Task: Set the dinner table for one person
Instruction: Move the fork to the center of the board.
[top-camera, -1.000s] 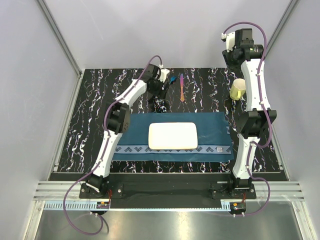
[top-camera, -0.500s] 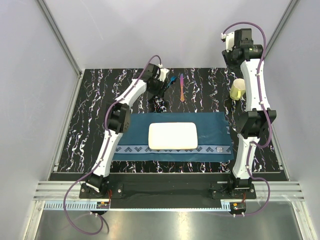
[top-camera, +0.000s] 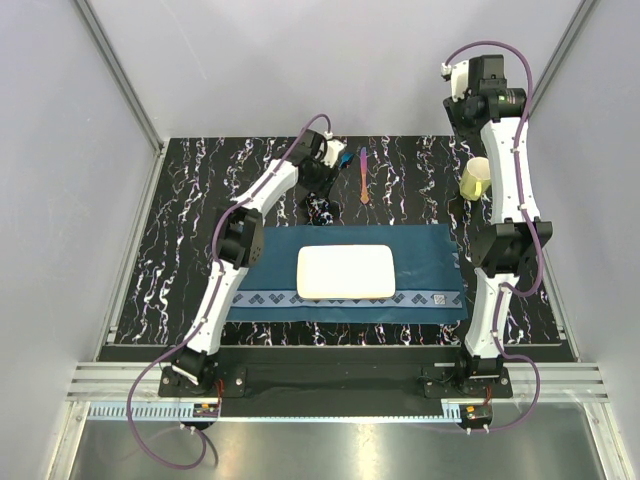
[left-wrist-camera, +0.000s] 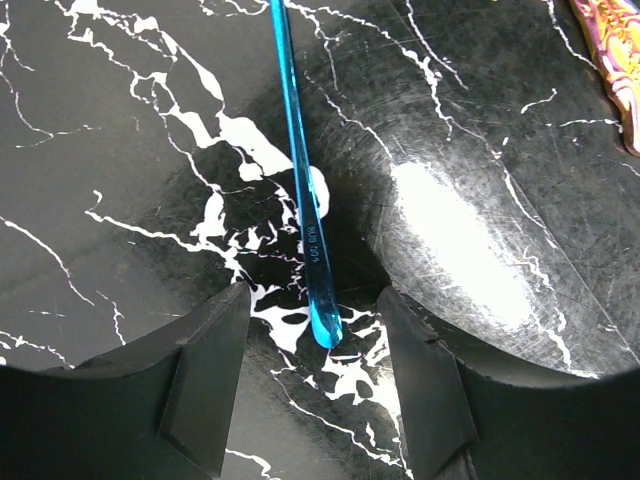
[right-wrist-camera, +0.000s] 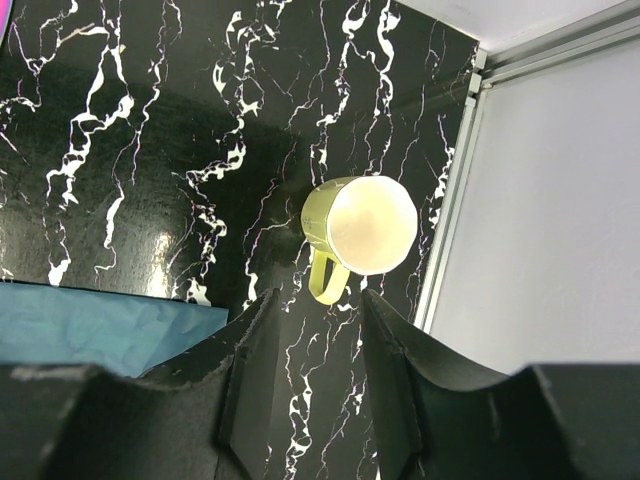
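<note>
Your left gripper (left-wrist-camera: 313, 318) hangs spread low over the black marble-veined dinner table (left-wrist-camera: 120, 120), at its far side; the jaws straddle the near tip of the translucent blue plastic utensil handle (left-wrist-camera: 298, 170), neither finger visibly touching it; the handle's long axis runs straight away from the gripper, square to the closing line, so a pinch should catch its narrow sides; your right gripper (right-wrist-camera: 312, 330), also spread, sits well apart above the yellow-green mug (right-wrist-camera: 366, 225).
</note>
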